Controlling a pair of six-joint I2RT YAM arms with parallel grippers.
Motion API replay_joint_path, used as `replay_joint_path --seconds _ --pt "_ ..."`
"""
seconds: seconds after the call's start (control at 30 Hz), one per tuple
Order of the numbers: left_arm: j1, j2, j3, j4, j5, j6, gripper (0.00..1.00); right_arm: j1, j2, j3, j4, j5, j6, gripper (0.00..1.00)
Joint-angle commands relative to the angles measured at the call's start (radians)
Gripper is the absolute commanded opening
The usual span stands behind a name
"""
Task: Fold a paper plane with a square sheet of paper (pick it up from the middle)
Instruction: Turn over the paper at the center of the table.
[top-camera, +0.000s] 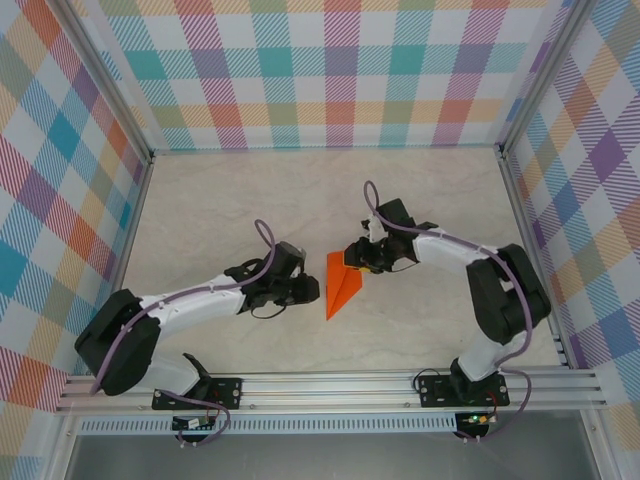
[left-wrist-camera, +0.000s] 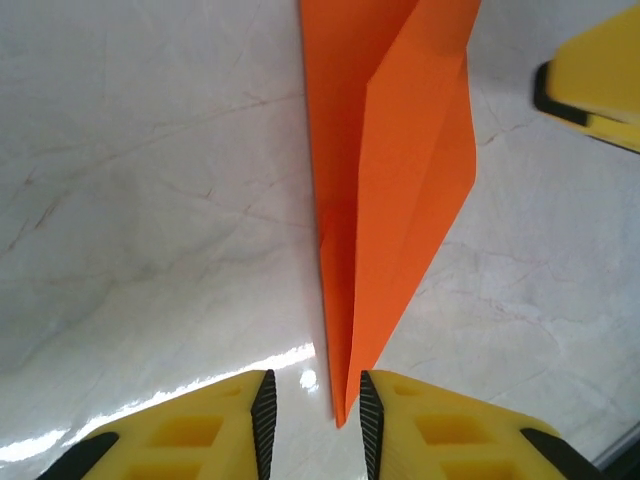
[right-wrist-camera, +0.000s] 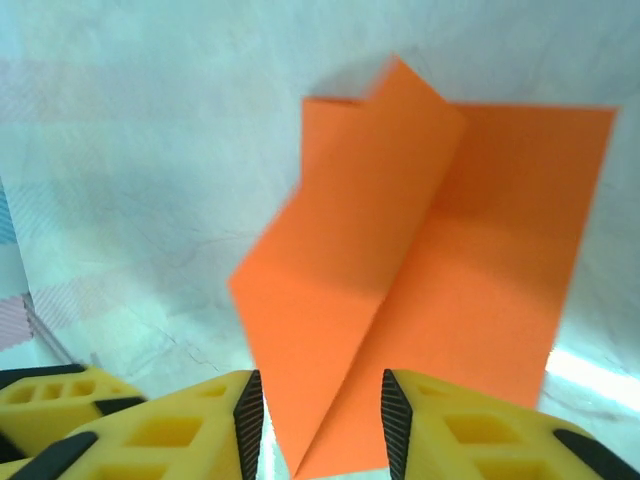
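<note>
Since I've got two arms on this job, I'll start from the top camera: the paper plane (top-camera: 338, 285) lay on the table (top-camera: 220, 200) about midway between my grippers, its point towards my bases and its wide end away from them. My left gripper (top-camera: 308, 290) sat just beside its left edge, and my right gripper (top-camera: 358, 258) was over the wide end. From the left wrist camera, the jaws of my left gripper (left-wrist-camera: 315, 388) stood a little apart, with the plane's sharp tip (left-wrist-camera: 341, 405) lying in the gap. As far as I could see neither pad touched it, so nothing was held there. The layered folds ran up and away from me, and a yellow finger of my right gripper (left-wrist-camera: 600, 70) was off to the right, beside the paper's right edge. From the right wrist camera, the jaws of my right gripper (right-wrist-camera: 320, 395) were parted a bit wider. The orange paper (right-wrist-camera: 430, 280) ran down between them, and one flap looked raised rather than flat. It wasn't pinched on the left-hand pad's side, so I'd call that one loose too. My guess was we were late in the folding, at the wing creases. The next move would need one gripper pinning the centre crease while the other pressed that flap down, without skidding the paper.
</note>
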Motion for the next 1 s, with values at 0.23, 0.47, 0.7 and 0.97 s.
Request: replay_joint_path --seconds 0.23,0.47,0.7,0.97 --pt "0.005 0.239 0.166 -0.001 0.031 0.046 0.43 -0.025 -0.089 -0.14 -0.038 0.075 0.033 0.51" --pt "0.005 0.312 0.206 -0.035 0.007 0.058 0.43 -0.025 -0.031 -0.137 0.013 0.022 0.058 0.52" --pt "0.005 0.35 0.23 -0.038 0.022 0.061 0.4 -0.025 0.026 -0.13 0.052 -0.01 0.064 0.51" --pt "0.002 0.367 0.233 -0.045 0.021 0.062 0.35 -0.024 0.068 -0.129 0.088 -0.064 0.069 0.45"
